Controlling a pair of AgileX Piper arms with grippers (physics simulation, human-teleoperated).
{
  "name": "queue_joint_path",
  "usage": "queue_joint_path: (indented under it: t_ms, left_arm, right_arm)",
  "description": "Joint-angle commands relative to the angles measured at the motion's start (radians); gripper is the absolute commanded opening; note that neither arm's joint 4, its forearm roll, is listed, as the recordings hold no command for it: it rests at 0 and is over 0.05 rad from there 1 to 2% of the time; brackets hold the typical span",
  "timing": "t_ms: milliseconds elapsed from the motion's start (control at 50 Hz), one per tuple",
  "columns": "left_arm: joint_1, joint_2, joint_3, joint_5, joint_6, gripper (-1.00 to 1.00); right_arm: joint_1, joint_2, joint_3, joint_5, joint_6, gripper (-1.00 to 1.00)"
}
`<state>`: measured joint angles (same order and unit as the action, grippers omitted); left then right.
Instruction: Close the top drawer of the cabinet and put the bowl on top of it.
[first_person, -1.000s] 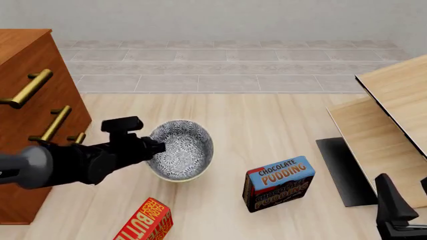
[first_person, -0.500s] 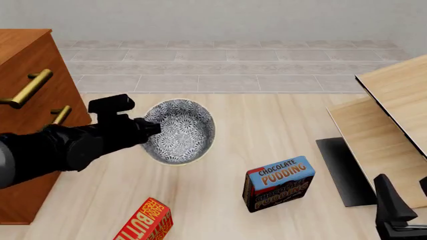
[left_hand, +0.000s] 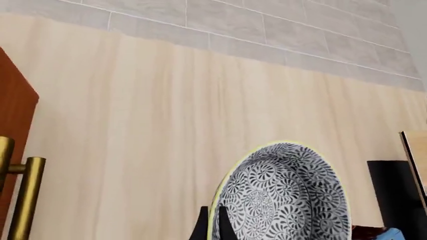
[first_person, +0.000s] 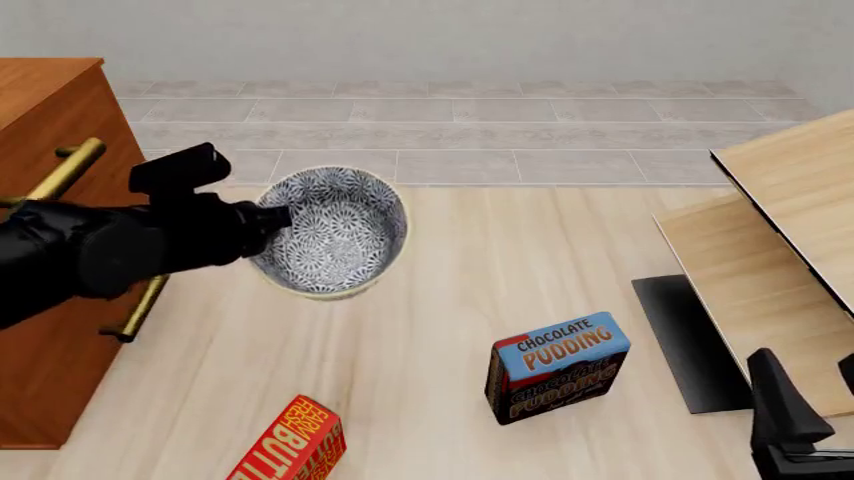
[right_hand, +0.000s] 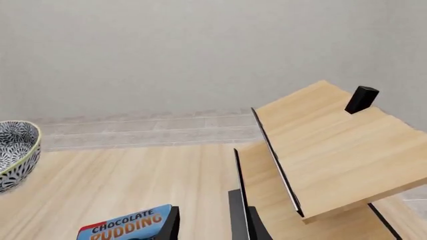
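The left gripper (first_person: 276, 217), pinched shut on the bowl (first_person: 331, 232) rim, had lifted it up toward the cabinet (first_person: 60, 110) top.

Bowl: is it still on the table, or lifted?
Lifted. The left gripper pinches the bowl by its rim, tilted, in front of the cabinet, not yet on top.
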<state>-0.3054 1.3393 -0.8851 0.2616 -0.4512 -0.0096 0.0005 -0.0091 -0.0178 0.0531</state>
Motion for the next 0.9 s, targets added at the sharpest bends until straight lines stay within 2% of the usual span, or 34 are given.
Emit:
queue_joint_path:
  t_ms: [20, 280, 340, 400, 460, 740, 900]
  left_arm:
    - [0.018, -0.052, -0.053, 0.136, -0.059, -1.0]
    - [0.036, -0.108, -0.097, 0.232, -0.093, -1.0]
    - [0.074, -0.117, -0.111, 0.272, -0.098, -1.0]
    - [0.075, -0.127, -0.124, 0.285, -0.087, -1.0]
    - [0.082, -0.138, -0.13, 0.318, -0.112, -1.0]
    - [0.147, -0.168, -0.211, 0.438, -0.103, -1.0]
    - [0.148, -0.175, -0.265, 0.491, -0.107, -1.0]
  right_arm:
    - [-0.001, 0.0, 0.002, -0.004, 0.001, 1.0]
    - [-0.005, 0.0, 0.002, -0.006, 0.001, 1.0]
    - [-0.006, 0.0, 0.001, -0.005, 0.002, 1.0]
    - [-0.008, 0.0, 0.0, -0.005, 0.004, 1.0]
    - [-0.007, 0.0, -0.002, -0.003, 0.004, 1.0]
    - [-0.009, 0.0, 0.0, -0.006, 0.007, 1.0]
    - [-0.01, 0.0, -0.003, -0.003, 0.008, 1.0]
